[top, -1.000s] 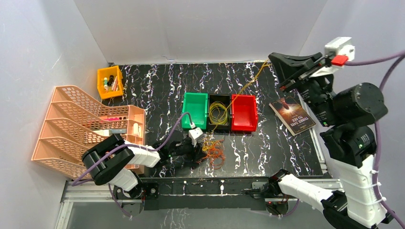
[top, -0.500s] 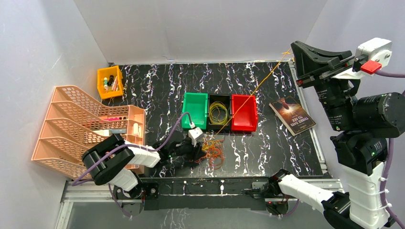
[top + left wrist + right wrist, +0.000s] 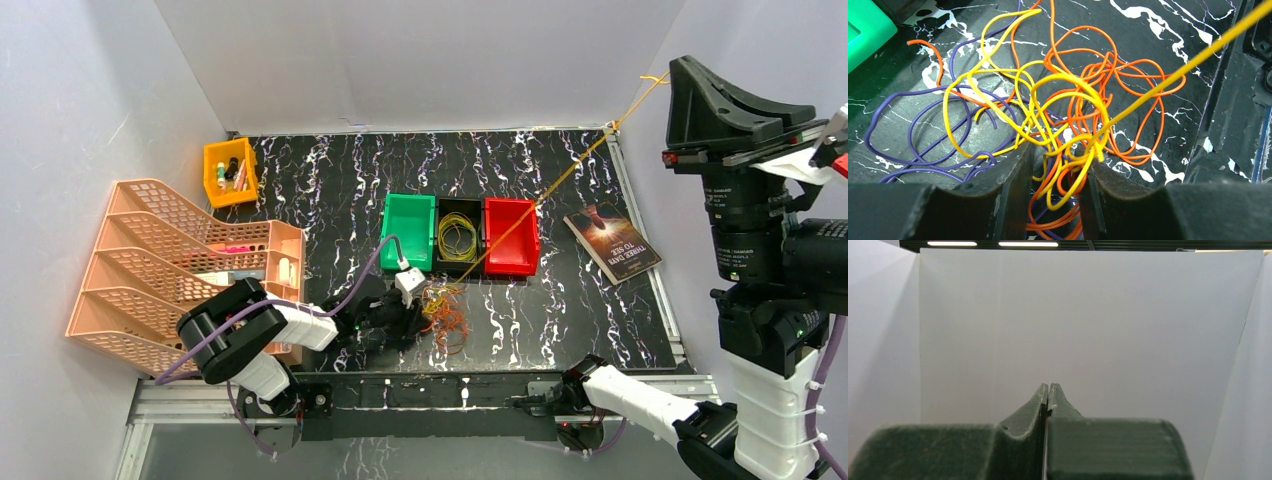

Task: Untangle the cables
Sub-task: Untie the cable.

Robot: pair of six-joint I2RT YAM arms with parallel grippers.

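cables (image 3: 1088,150) bunch inside left claw (image 3: 1055,172), yellow strand (image 3: 1188,64) taut to right claw (image 3: 1048,388).

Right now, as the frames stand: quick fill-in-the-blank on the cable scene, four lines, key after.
1. The taut strand held in the right fingers is ____ in colour.
2. Loose yellow loops lie in the ____ bin, between the green bin and the red bin.
3. The tangle caught between the left fingers mixes yellow, orange and ____ strands.
4. The book lies right of the ____ bin.
Missing words: yellow; black; purple; red.
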